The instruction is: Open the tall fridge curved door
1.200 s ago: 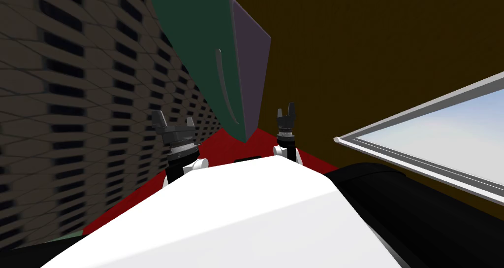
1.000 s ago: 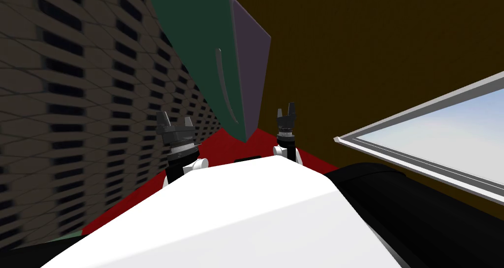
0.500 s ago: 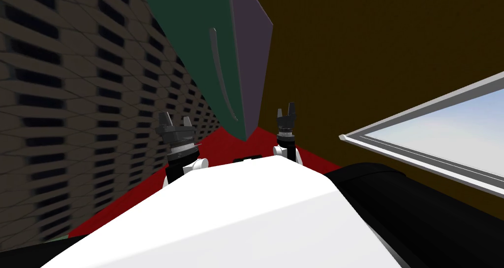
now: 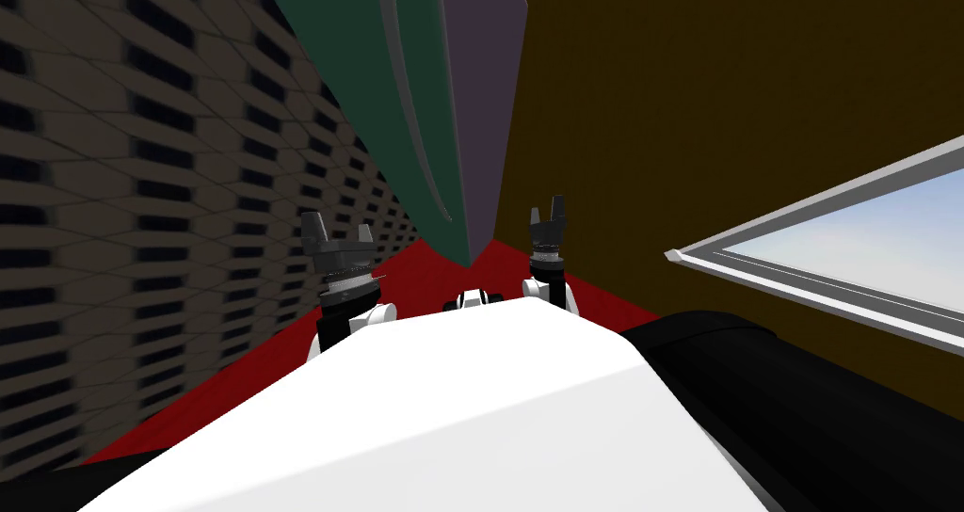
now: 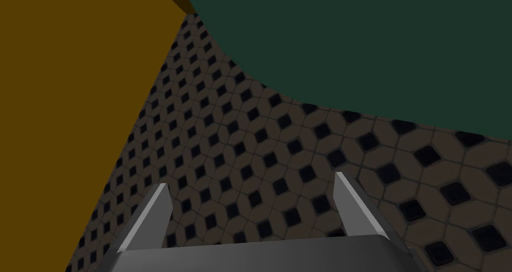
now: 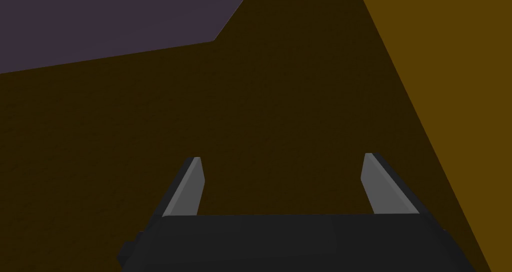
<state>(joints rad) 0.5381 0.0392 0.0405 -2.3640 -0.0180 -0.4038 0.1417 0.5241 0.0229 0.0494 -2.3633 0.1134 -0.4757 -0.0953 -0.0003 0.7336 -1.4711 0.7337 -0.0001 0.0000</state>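
Fridge door [image 4: 367, 102], its long handle [image 4: 412, 130] running 12 to 6, lies at 1 o'clock from the probably nearer left tool [image 4: 336, 226]; that and the right tool [image 4: 549, 211] gape wide, empty.

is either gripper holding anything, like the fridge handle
Nothing is held: left gripper and right gripper are both open, neither touching the fridge door's handle.

A wall of brown tiles [image 4: 141, 158] with dark diamond insets runs along the left and meets a plain dark brown wall [image 4: 715, 102] ahead. The floor [image 4: 226, 384] is deep red. On the right, a window [image 4: 866, 252] in a light grey frame [image 4: 800, 200] shows pale blue sky. In the wrist views a lighter ochre plane [image 5: 70, 99] adjoins both walls. The room is dim.
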